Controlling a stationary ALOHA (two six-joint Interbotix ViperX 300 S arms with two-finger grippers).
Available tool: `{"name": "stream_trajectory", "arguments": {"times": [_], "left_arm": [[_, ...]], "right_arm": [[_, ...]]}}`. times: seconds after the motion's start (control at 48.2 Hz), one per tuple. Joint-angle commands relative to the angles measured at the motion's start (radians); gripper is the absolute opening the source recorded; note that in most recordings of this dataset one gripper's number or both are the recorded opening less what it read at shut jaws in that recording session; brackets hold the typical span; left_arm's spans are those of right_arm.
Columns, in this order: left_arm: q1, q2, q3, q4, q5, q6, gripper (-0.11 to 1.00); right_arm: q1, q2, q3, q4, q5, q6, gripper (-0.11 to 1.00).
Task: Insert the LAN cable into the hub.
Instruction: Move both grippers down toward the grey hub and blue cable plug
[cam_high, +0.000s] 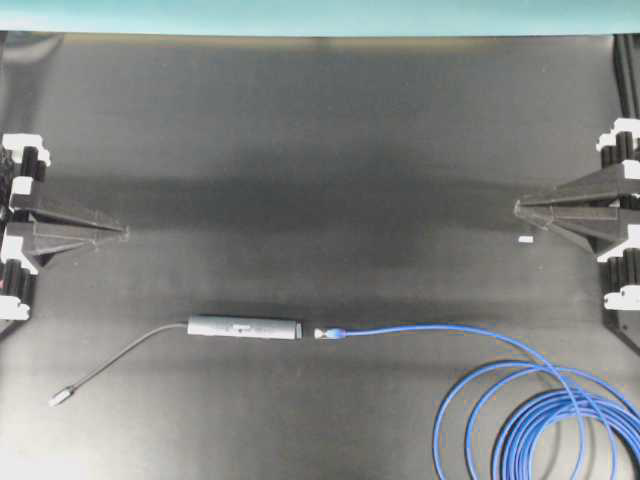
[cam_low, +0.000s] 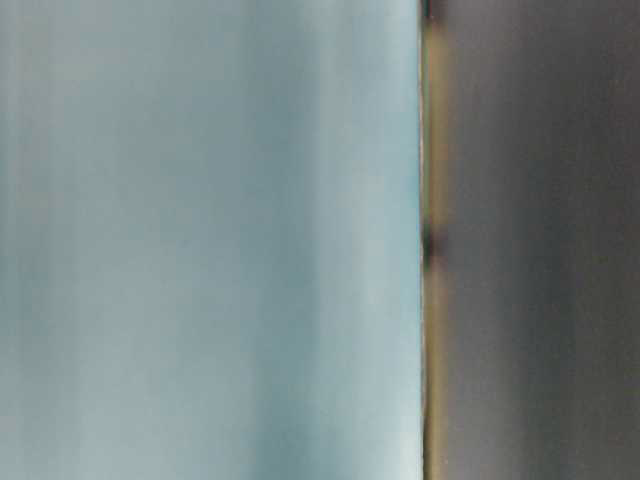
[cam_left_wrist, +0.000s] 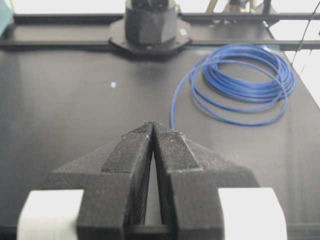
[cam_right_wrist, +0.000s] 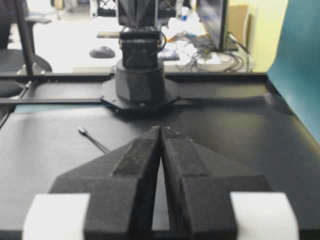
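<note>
LAN cable (cam_high: 420, 331) plug just beside hub (cam_high: 245, 327), both hands (cam_high: 122, 231) (cam_high: 518, 207) well apart

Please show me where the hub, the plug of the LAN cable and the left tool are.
hub (cam_high: 245, 327): overhead view, middle of the bar.
plug of the LAN cable (cam_high: 322, 335): overhead view, clear tip.
left tool (cam_left_wrist: 152, 125): left wrist view, between closed fingertips.

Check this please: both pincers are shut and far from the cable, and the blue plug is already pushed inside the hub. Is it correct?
Not fully. The overhead view shows the LAN cable with its plug lying just off the right end of the hub, a small gap between them, so it is not inserted. The rest holds: the left pincer and right pincer are shut and far from the cable.
</note>
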Motion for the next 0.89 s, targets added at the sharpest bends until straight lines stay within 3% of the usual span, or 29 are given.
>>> {"name": "stream_trajectory", "arguments": {"times": [0.0, 0.125, 0.249, 0.477, 0.644, 0.872], "left_arm": [[-0.002, 0.020, -0.025, 0.041, 0.012, -0.018, 0.06], [-0.003, 0.051, -0.074, 0.041, 0.103, -0.028, 0.00], [-0.009, 0.100, -0.137, 0.041, 0.222, -0.031, 0.00], [-0.038, 0.252, -0.233, 0.041, 0.425, -0.026, 0.00], [-0.060, 0.368, -0.278, 0.043, 0.495, -0.032, 0.00], [-0.063, 0.456, -0.291, 0.041, 0.482, -0.034, 0.00]], "right_arm": [[-0.017, 0.014, -0.015, 0.005, -0.005, 0.002, 0.03], [-0.014, 0.052, -0.054, 0.049, 0.143, 0.018, 0.00], [-0.012, 0.114, -0.106, 0.051, 0.316, 0.049, 0.00], [0.011, 0.275, -0.195, 0.051, 0.526, 0.067, 0.00], [0.038, 0.391, -0.247, 0.051, 0.612, 0.067, 0.00], [0.069, 0.500, -0.308, 0.049, 0.640, 0.061, 0.00]]}}
